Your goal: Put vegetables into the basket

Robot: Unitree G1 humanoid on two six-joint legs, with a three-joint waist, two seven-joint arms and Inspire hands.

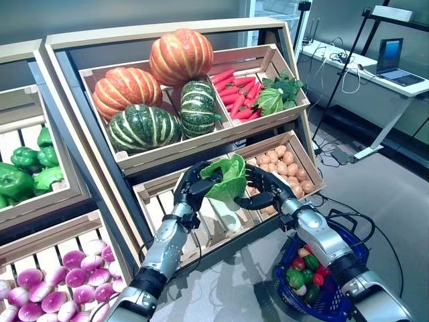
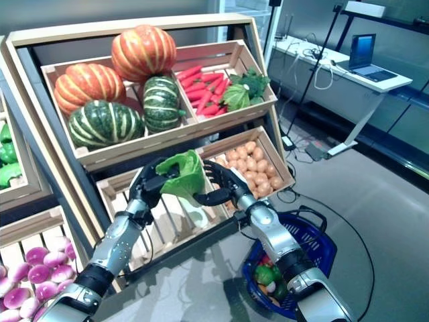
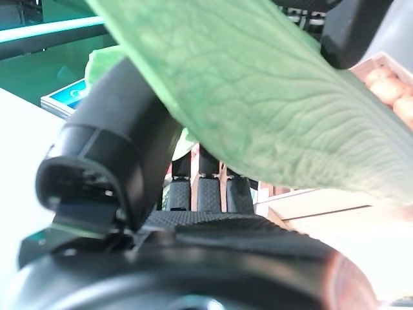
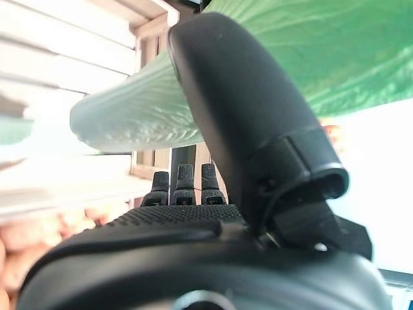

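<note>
A leafy green vegetable (image 1: 228,177) with a pale stalk is held between both hands in front of the stand's lower crate. My left hand (image 1: 190,189) is curled on its left side, and its thumb (image 3: 110,129) presses on the leaf (image 3: 258,97). My right hand (image 1: 267,189) is open on its right side, and its thumb (image 4: 239,103) lies across the stalk (image 4: 129,110). The blue basket (image 1: 358,253) stands on the floor at the lower right, under my right forearm. It holds red and green vegetables (image 1: 301,275).
The slanted wooden stand (image 1: 167,154) with crates of vegetables rises just behind the hands. A white desk (image 1: 375,84) with a laptop (image 1: 395,60) stands at the back right, with a black tripod leg (image 1: 335,87) and cables on the grey floor before it.
</note>
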